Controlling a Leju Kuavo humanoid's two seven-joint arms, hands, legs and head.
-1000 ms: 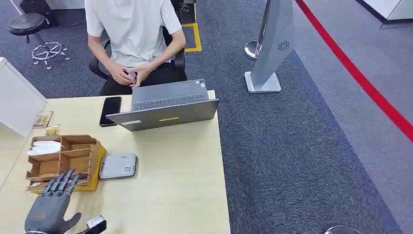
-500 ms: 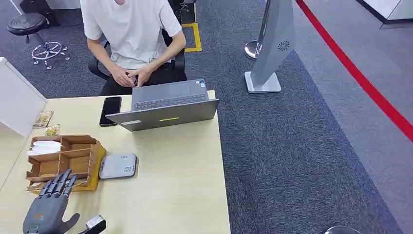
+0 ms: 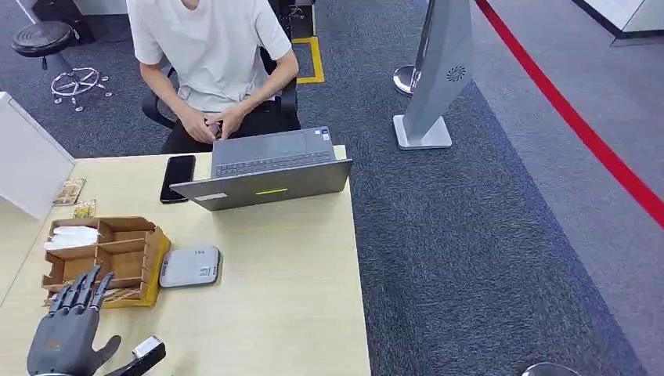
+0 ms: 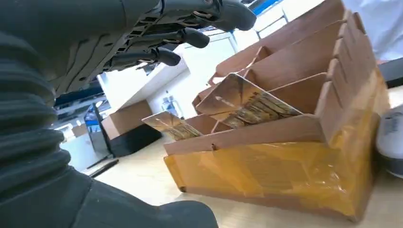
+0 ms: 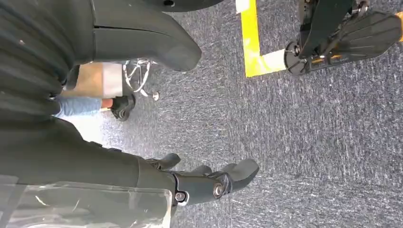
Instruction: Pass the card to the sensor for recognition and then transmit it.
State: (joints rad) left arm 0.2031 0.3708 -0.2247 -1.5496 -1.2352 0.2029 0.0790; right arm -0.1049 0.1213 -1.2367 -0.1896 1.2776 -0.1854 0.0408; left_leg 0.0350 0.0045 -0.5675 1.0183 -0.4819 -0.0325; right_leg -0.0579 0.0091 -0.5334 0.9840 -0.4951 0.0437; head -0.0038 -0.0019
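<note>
Looks like the pick-up step: left hand (image 3: 66, 333) is spread wide, holding nothing, with the cards (image 4: 247, 102) just ahead of its fingertips in the box (image 3: 117, 254). Next it probably needs to reach in and pinch one, then swing to the sensor (image 3: 190, 266) nearby.

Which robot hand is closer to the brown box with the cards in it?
Left. The left hand hovers beside the cardboard organizer, fingers spread toward it, not touching. The right hand hangs down over the carpet, away from the table.

No lettering can be read; the label on the white sensor (image 3: 190, 267) is too small.
</note>
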